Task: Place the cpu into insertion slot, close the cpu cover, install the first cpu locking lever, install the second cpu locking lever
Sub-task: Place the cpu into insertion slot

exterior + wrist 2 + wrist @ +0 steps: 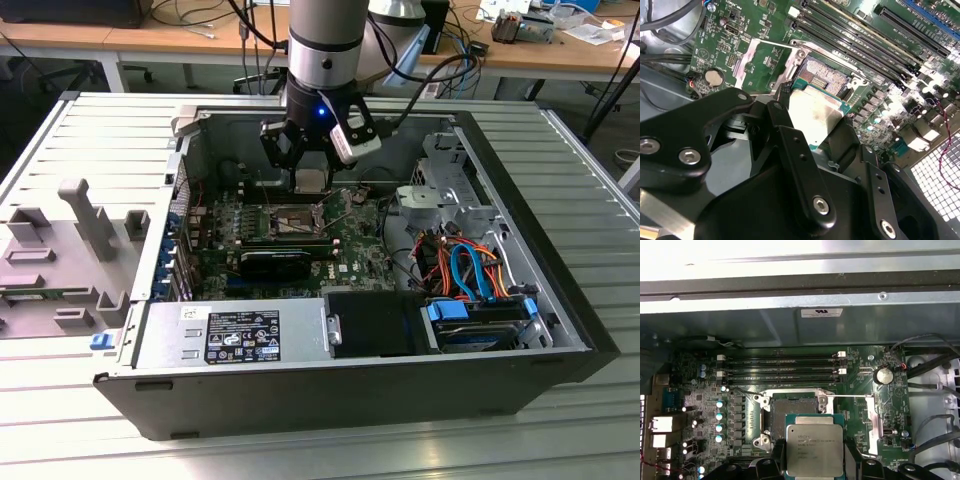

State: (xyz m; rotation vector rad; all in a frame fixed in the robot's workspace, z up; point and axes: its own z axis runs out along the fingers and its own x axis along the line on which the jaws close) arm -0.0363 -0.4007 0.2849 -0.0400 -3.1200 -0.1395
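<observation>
My gripper (308,180) is shut on the cpu (814,450), a flat silver-grey square held by its two opposite edges between black fingers (778,456). It hangs a little above the green motherboard (350,250), just beside the insertion slot (792,407), apart from it. The slot's dark centre lies bare inside its silvery frame. In the second wrist view the cpu (815,117) overlaps the slot's (822,77) near edge. The cpu cover (870,414) is swung open and lies off to one side of the slot, green board showing through its window. A thin lever wire (842,396) runs along it.
The open computer case lies on a ribbed metal table. Long black memory slots (780,367) run beside the socket. A power supply (240,335) fills the case's near side; a drive bay with orange and blue cables (470,270) sits at the exterior view's right. Grey fixtures (70,250) stand at its left.
</observation>
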